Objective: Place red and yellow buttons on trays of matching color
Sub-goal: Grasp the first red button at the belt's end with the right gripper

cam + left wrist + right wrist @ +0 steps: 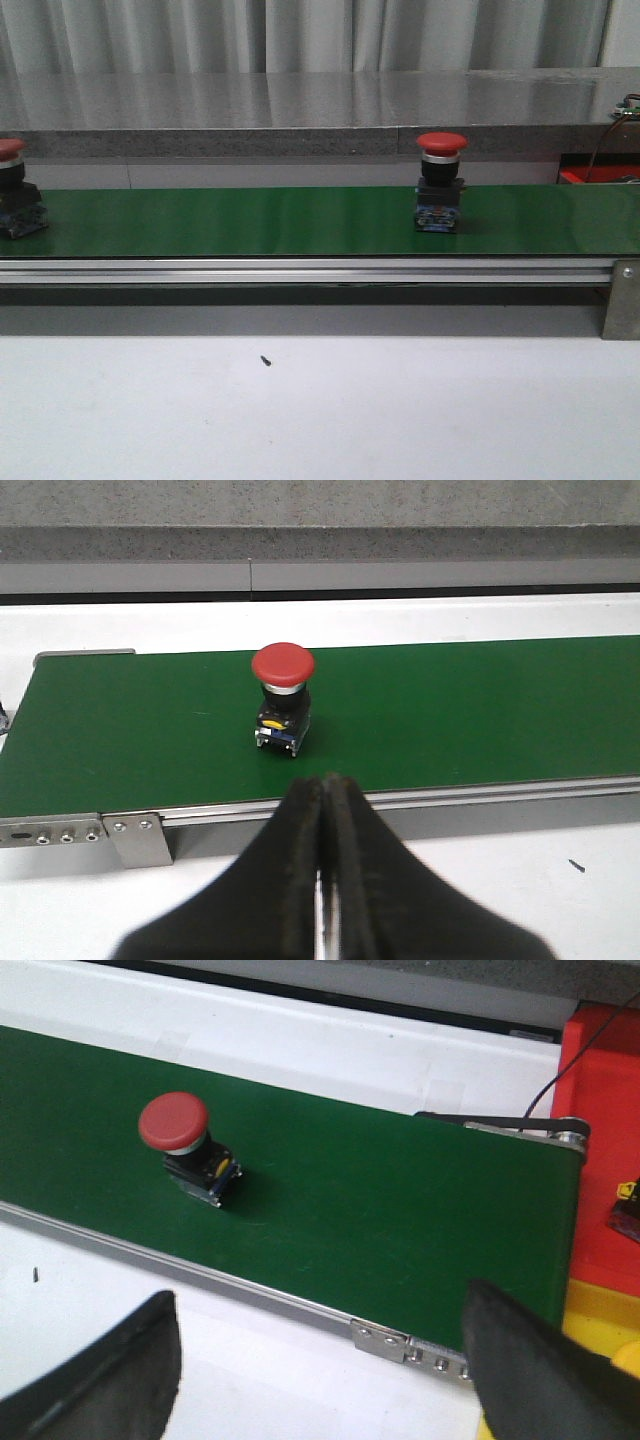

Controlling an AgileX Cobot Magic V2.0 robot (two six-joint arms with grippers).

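Observation:
Two red buttons stand upright on the green belt (250, 222). One is at the far left (12, 195), the other right of the middle (440, 180). In the left wrist view the left button (283, 695) stands beyond my left gripper (326, 782), which is shut on nothing and hangs over the white table in front of the belt rail. The right wrist view has the other button (186, 1146) ahead and to one side of my right gripper (320, 1300), open and empty. A red tray (603, 1110) and a yellow tray edge (600, 1305) lie past the belt's right end. No yellow button is in view.
An aluminium rail (300, 270) runs along the belt's near side, with a bracket (622, 298) at its right end. A grey stone ledge (300, 105) runs behind the belt. A small dark speck (265, 360) lies on the white table. A small dark part (625, 1215) sits on the red tray.

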